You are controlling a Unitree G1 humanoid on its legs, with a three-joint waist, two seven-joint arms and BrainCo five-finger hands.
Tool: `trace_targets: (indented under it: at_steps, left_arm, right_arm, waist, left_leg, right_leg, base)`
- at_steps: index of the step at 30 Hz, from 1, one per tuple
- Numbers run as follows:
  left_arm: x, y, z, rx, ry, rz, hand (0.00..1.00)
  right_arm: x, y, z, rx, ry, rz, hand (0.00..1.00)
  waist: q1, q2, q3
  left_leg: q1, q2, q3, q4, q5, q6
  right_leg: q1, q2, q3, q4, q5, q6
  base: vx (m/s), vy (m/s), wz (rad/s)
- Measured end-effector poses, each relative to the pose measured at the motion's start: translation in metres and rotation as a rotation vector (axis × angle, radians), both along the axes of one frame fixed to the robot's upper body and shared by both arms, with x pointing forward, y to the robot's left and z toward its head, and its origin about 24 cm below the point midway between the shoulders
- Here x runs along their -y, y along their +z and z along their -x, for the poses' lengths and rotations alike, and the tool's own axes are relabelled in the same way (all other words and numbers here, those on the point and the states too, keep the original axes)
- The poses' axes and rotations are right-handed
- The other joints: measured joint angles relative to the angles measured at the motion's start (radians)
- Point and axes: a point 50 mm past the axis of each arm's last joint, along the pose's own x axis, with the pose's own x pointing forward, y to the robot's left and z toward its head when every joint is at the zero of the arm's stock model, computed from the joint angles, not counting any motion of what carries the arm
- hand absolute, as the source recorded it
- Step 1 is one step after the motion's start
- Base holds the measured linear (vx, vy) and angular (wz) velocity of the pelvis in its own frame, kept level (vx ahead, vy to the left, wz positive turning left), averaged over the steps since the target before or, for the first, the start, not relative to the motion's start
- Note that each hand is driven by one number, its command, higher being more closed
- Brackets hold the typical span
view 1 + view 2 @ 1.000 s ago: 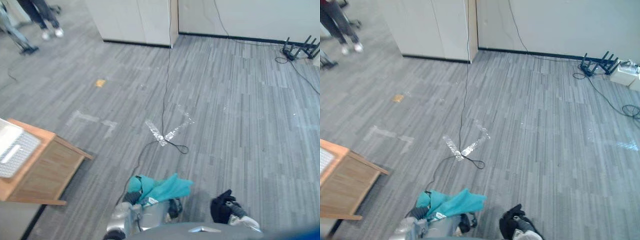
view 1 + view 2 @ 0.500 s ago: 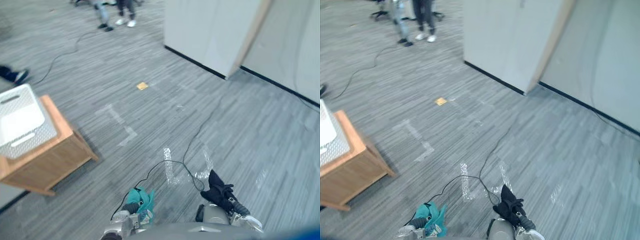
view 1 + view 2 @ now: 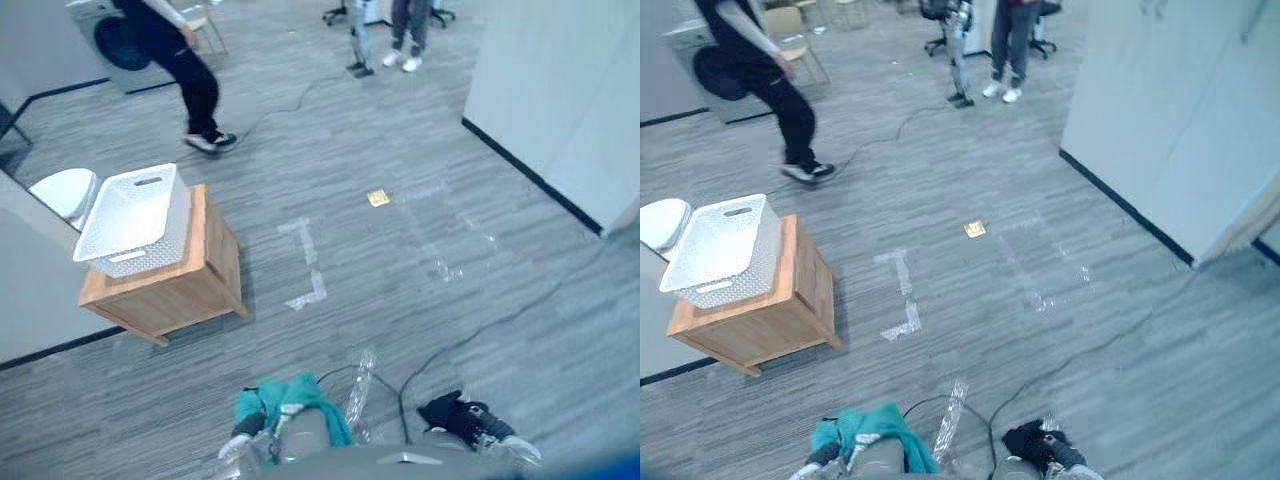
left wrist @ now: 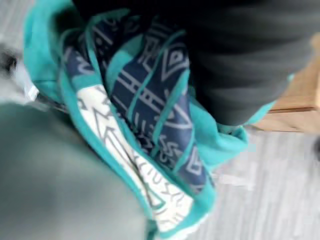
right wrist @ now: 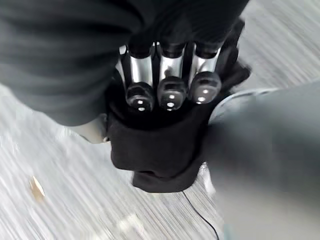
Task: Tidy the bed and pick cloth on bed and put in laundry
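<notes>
Room with a grey striped floor (image 3: 300, 150).
A low wooden surface (image 3: 170, 290) stands there; white tape marks (image 3: 312, 262) lie near it, a white wall (image 3: 560, 90) well apart.

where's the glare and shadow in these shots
Left eye view: even light, the tape strip on the floor glints, the wooden stand throws a soft shadow beside it. Right wrist view: small bright spots on the dark fingertips of the right hand, shut on the black cloth. Left wrist view: the teal cloth is evenly lit, no glare.
</notes>
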Motion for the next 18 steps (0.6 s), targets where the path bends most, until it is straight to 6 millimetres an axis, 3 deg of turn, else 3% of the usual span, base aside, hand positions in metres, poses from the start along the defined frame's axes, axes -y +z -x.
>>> trace_targets:
  at_steps: [2,3,4,5,6,7,8,9,11,13,14,15,16,17,18]
  left_arm:
    - [0.0,0.0,-0.001,0.007,-0.002,0.002,1.0]
    - [0.0,0.0,0.0,0.003,-0.004,0.005,1.0]
    - [0.001,-0.001,0.001,-0.002,-0.01,0.007,1.0]
    - [0.004,-0.002,0.007,-0.018,-0.022,0.013,1.0]
    - [0.001,-0.002,0.008,-0.022,-0.014,0.01,1.0]
    - [-0.01,-0.002,0.011,-0.04,-0.018,-0.013,1.0]
    - [-0.014,-0.001,0.011,-0.042,-0.02,-0.022,1.0]
    - [-0.014,-0.001,0.009,-0.039,-0.022,-0.024,1.0]
    - [-0.012,-0.002,0.011,-0.06,-0.033,-0.013,1.0]
    - [-0.012,-0.004,0.014,-0.096,-0.053,-0.011,1.0]
    - [-0.013,-0.005,0.016,-0.119,-0.084,-0.018,1.0]
    - [-0.015,-0.004,0.016,-0.135,-0.131,-0.035,1.0]
    - [-0.017,-0.004,0.016,-0.14,-0.144,-0.045,1.0]
    - [-0.016,-0.006,0.017,-0.163,-0.177,-0.054,1.0]
    - [-0.013,-0.007,0.022,-0.189,-0.196,-0.044,1.0]
  right_arm:
    - [-0.001,0.001,-0.003,0.005,0.005,-0.001,1.0]
    - [-0.003,0.0,-0.002,0.005,-0.02,-0.012,1.0]
    - [-0.003,-0.001,-0.001,0.002,-0.038,-0.015,1.0]
    - [-0.003,-0.002,0.003,-0.008,-0.061,-0.022,1.0]
    - [-0.008,-0.004,0.002,-0.014,-0.068,-0.036,1.0]
    - [-0.021,-0.006,0.001,-0.019,-0.051,-0.067,1.0]
    - [-0.027,-0.006,-0.001,-0.013,-0.047,-0.077,1.0]
    - [-0.028,-0.006,-0.004,-0.009,-0.043,-0.079,1.0]
    - [-0.026,-0.005,-0.007,-0.008,-0.047,-0.069,1.0]
    - [-0.024,-0.005,-0.008,-0.012,-0.07,-0.07,1.0]
    - [-0.023,-0.005,-0.007,-0.022,-0.082,-0.068,1.0]
    - [-0.021,-0.005,-0.007,-0.032,-0.091,-0.06,1.0]
    - [-0.02,-0.005,-0.007,-0.035,-0.093,-0.056,1.0]
    - [-0.013,-0.004,-0.006,-0.043,-0.103,-0.045,1.0]
    - [-0.003,-0.001,-0.007,-0.02,-0.119,-0.016,1.0]
  waist:
    - [0.005,-0.001,0.003]
    - [-0.003,-0.001,0.004]
    - [-0.004,-0.001,0.005]
    - [0.003,0.013,0.006]
    - [0.017,-0.009,0.01]
    - [0.02,-0.052,-0.004]
    - [0.022,-0.079,-0.002]
    - [0.023,-0.082,0.001]
    - [0.023,-0.075,-0.002]
    - [0.026,-0.069,-0.005]
    - [0.026,-0.07,-0.006]
    - [0.024,-0.077,-0.006]
    - [0.024,-0.089,-0.004]
    - [0.016,-0.08,-0.002]
    - [-0.002,-0.061,-0.004]
  left_leg:
    - [-0.007,-0.036,0.126,-0.21,-0.032,0.022]
    - [0.025,-0.101,0.227,-0.502,-0.001,0.075]
    - [0.052,-0.135,0.264,-0.655,0.057,0.109]
    - [0.1,-0.18,0.3,-0.885,0.229,0.198]
    - [0.123,-0.197,0.302,-0.914,0.24,0.27]
    - [0.146,-0.238,0.32,-0.961,0.238,0.278]
    - [0.143,-0.255,0.318,-0.956,0.226,0.282]
    - [0.142,-0.258,0.32,-0.944,0.215,0.287]
    - [0.136,-0.264,0.322,-0.898,0.184,0.306]
    - [0.188,-0.276,0.316,-0.911,0.155,0.302]
    - [0.237,-0.287,0.293,-0.929,0.115,0.29]
    - [0.283,-0.306,0.252,-0.954,0.075,0.264]
    - [0.304,-0.323,0.236,-0.96,0.069,0.264]
    - [0.348,-0.336,0.205,-0.976,0.056,0.258]
    - [0.398,-0.331,0.17,-0.996,0.041,0.249]
  right_leg:
    - [0.06,0.0,-0.025,-0.054,0.021,0.03]
    - [0.096,-0.007,-0.049,-0.062,0.041,0.069]
    - [0.112,-0.005,-0.051,-0.062,0.046,0.088]
    - [0.146,0.021,-0.045,-0.067,0.05,0.109]
    - [0.167,0.016,-0.036,-0.073,0.048,0.117]
    - [0.192,-0.005,-0.049,-0.104,0.078,0.144]
    - [0.203,-0.011,-0.046,-0.129,0.115,0.159]
    - [0.208,-0.009,-0.046,-0.139,0.138,0.161]
    - [0.222,-0.004,-0.034,-0.135,0.245,0.159]
    - [0.212,-0.024,-0.024,-0.02,0.3,0.152]
    - [0.173,-0.058,-0.023,0.146,0.322,0.15]
    - [0.103,-0.117,-0.012,0.373,0.358,0.093]
    - [0.051,-0.165,-0.002,0.509,0.357,0.061]
    - [-0.039,-0.239,0.015,0.732,0.32,0.021]
    - [-0.115,-0.281,0.016,0.851,0.284,-0.01]
  base:
    - [0.01,0.116,0.24]
    - [-0.08,0.21,0.43]
    - [-0.07,0.229,0.45]
    - [0.05,0.181,0.14]
    - [0.3,0.114,0.27]
    - [0.51,0.05,0.36]
    - [0.51,0.03,0.52]
    - [0.45,0.121,0.59]
    - [0.39,0.173,0.64]
    - [0.36,0.156,0.57]
    - [0.31,0.143,0.67]
    - [0.25,0.118,0.67]
    - [0.12,0.128,0.67]
    - [-0.01,0.141,0.64]
    - [-0.06,0.159,0.66]
